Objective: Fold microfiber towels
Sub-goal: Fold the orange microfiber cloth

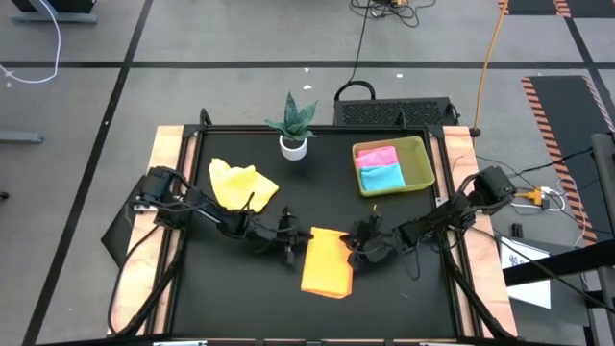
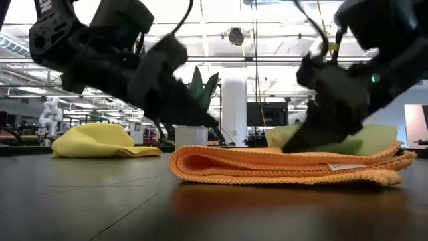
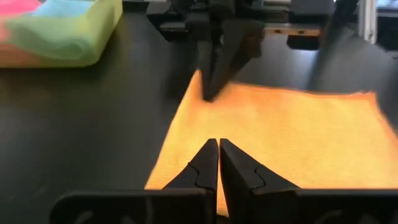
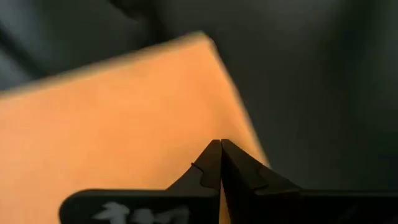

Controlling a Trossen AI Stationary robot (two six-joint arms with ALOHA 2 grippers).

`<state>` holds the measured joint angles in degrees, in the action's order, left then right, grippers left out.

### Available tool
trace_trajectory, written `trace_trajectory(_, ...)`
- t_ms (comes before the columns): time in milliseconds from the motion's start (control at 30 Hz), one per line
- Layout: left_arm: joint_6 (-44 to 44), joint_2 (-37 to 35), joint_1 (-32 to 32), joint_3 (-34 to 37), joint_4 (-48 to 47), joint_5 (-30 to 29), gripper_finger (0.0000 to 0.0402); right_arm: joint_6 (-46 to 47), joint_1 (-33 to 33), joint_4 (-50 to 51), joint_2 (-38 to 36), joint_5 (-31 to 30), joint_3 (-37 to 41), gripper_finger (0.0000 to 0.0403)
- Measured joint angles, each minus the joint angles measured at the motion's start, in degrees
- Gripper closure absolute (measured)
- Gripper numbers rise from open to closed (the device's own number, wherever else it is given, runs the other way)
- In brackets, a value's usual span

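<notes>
Btwn both shut tools, orange towel [image 1: 327, 263].

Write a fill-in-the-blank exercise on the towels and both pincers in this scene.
1. The left pincer and right pincer are at opposite sides of the folded ______ towel.
2. The crumpled yellow towel lies on the table on the ______ arm's side.
3. The tray holds a pink towel and a light ______ one.
4. Both pincers are ______.

Missing words: orange; left; blue; shut
</notes>
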<state>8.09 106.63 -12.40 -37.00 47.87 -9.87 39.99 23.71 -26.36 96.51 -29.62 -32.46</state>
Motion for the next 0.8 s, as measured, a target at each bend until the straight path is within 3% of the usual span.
trace_trajectory(167,0.98,2.96,0.16,0.05,-0.49,-2.93,0.0385,4.09,-0.40,7.99,-0.35,-6.33,0.03,0.0403)
trace_trajectory(267,1.30,3.30,0.14,0.03,0.62,-3.18,0.0385,1.58,-0.02,6.72,-2.49,-7.15,0.02,0.0403)
trace_trajectory(433,-0.17,3.57,0.19,-2.02,2.16,-2.82,0.0385,-2.09,-0.03,4.64,-6.02,-4.37,-0.04,0.0403)
trace_trajectory(633,-1.57,8.80,1.09,-6.69,0.38,-3.32,0.0385,-5.66,-0.73,3.90,-6.86,-1.71,-0.04,0.0399)
trace_trajectory(800,0.48,10.57,2.50,-7.78,-2.74,-5.85,0.0385,-7.93,-4.59,3.38,-6.39,2.95,0.01,0.0357)
